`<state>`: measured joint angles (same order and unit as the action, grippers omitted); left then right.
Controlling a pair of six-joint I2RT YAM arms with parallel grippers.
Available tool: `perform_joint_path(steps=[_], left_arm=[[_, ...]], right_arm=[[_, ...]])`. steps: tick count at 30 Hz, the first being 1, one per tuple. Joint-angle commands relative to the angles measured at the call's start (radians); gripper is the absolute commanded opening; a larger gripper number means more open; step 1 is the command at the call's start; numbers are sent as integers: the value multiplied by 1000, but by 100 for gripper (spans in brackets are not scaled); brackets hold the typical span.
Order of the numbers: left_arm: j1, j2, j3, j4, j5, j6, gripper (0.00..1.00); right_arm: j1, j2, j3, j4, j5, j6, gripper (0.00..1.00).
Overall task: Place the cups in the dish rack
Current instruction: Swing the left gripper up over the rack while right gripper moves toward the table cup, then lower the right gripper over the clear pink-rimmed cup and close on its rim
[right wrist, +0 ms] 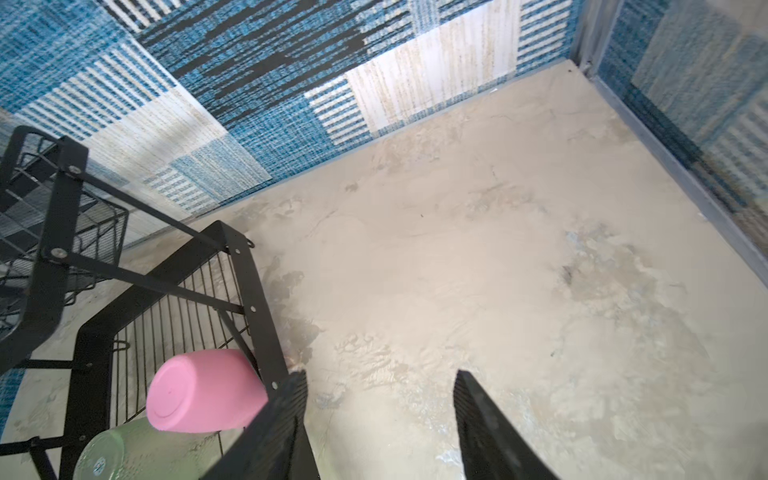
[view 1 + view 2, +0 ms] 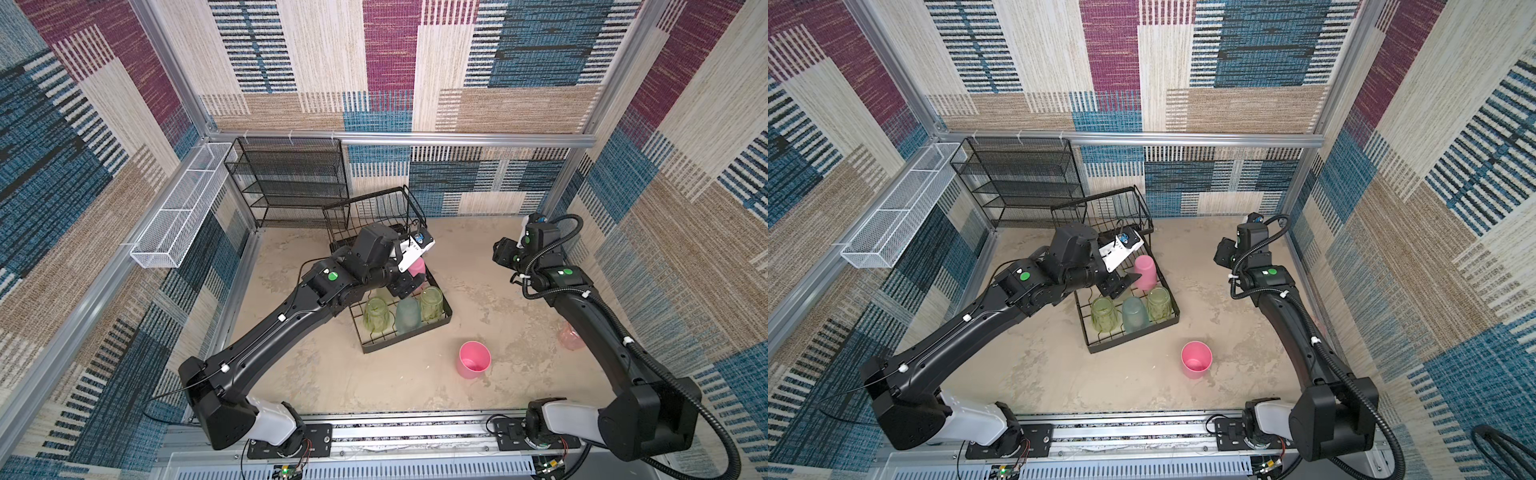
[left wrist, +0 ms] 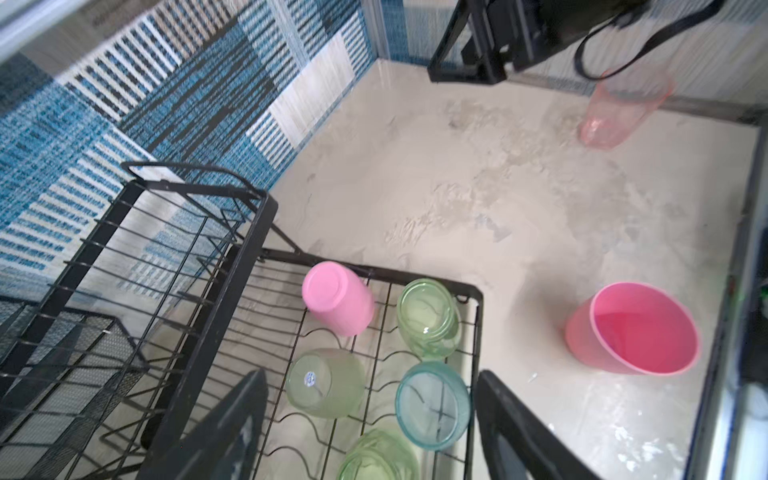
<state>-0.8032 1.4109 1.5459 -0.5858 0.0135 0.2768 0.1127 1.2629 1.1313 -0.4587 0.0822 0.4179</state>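
Mottled beige table (image 2: pixel 332 374), boxed in by walls of woven patchwork in blue, tan, cream and maroon on an aluminium frame. At the far left corner, a black mesh shelf unit (image 2: pixel 291 178). Along the left wall, a white mesh trough (image 2: pixel 178 216).

Left arm stretched from the near left corner toward the middle of the table, wrist bent down over the dish rack (image 2: pixel 405 345). Left end effector (image 3: pixel 372 376) hovering above the lower tier, jaws spread wide, nothing between them. Right arm raised from the near right corner along the right edge. Right end effector (image 1: pixel 380 374) pointed down at bare table toward the far right corner, jaws partly apart and empty.

Dish rack at mid-table, upper basket tier toward the far edge, lower tier toward the near edge. On the lower tier, all mouth-down: one solid pink cup (image 2: pixel 1145 272), a pale teal cup (image 2: pixel 1134 313), and three yellow-green cups (image 3: pixel 428 318) in the left wrist view, only two of them clear in both top views. Off the rack: a second pink cup (image 2: pixel 473 359) upright on the table between the rack and the near edge, right of centre. Translucent reddish-pink cup (image 2: pixel 569 336) at the right edge, partly hidden behind the right arm.
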Motion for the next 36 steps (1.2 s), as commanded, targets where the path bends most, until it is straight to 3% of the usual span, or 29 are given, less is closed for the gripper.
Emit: perform_joint_path(steps=[1, 5, 10, 18, 31, 36], left_arm=[[1, -52, -49, 84, 110, -98, 81], [1, -126, -154, 166, 191, -145, 81], [2, -141, -162, 162, 263, -176, 81], [2, -176, -234, 197, 233, -175, 81], [26, -151, -265, 227, 257, -226, 81], [47, -149, -274, 242, 278, -237, 81]], right_arm=[[-23, -26, -10, -50, 29, 25, 60], [-75, -48, -29, -79, 18, 36, 60], [-161, -57, -28, -128, -28, 33, 60], [-320, -62, -11, -195, -132, 19, 59], [-524, -119, -15, -389, -120, 2, 57], [-543, -124, -39, -402, -90, 29, 56]])
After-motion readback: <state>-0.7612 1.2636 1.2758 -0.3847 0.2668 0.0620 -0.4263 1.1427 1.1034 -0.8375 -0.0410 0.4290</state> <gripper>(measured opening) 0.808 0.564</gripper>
